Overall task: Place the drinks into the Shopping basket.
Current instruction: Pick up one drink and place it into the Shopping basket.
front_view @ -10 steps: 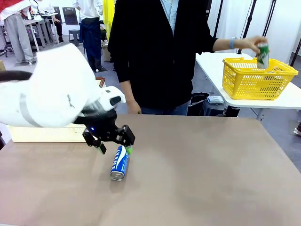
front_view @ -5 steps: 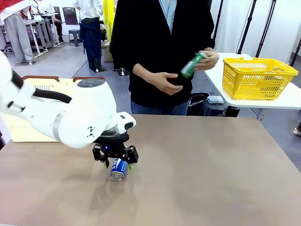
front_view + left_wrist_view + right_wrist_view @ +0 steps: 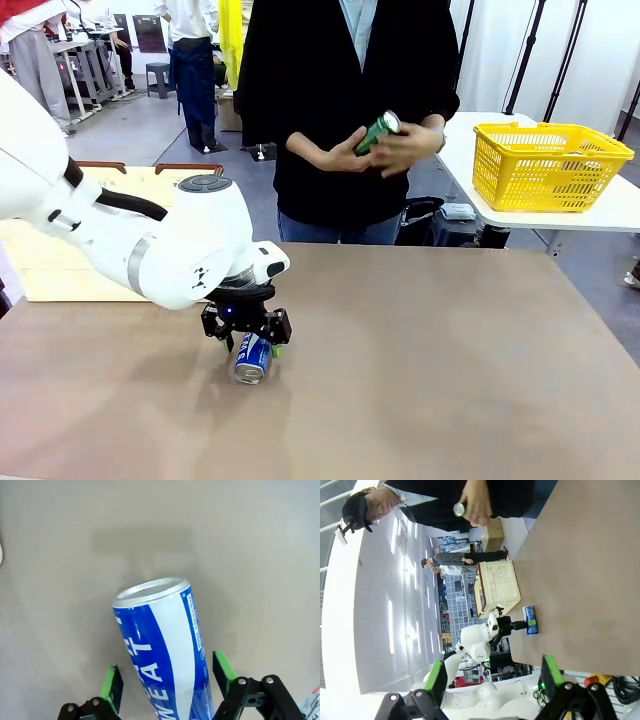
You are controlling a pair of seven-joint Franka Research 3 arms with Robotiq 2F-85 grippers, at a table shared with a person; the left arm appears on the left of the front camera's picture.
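can: blue Pocari Sweat can (image 3: 160, 645), lying on its side on the table (image 3: 450, 350), between the left tool's pads (image 3: 114, 682).
handling: likely stiff but thin-walled, so a hard squeeze dents it. Smooth metal, slippery, and it will roll. Full or empty: cannot tell.
grasp spot: mid-body, pads on opposite round sides, roughly where they sit.
look: blue with a white band, white lettering, silver rim.
left tool (image 3: 167, 680): jaws apart, straddling the can, pads just beside its sides, no visible squeeze.
right tool (image 3: 492, 677): jaws apart, nothing between, well apart from the can.
other drink: green can (image 3: 377, 131) in the person's hands, beyond the left tool.
Shopping basket (image 3: 497, 587): cream, slotted, on the table, behind the left tool.
yellow basket (image 3: 545, 165): on a side table, well apart from the left tool.
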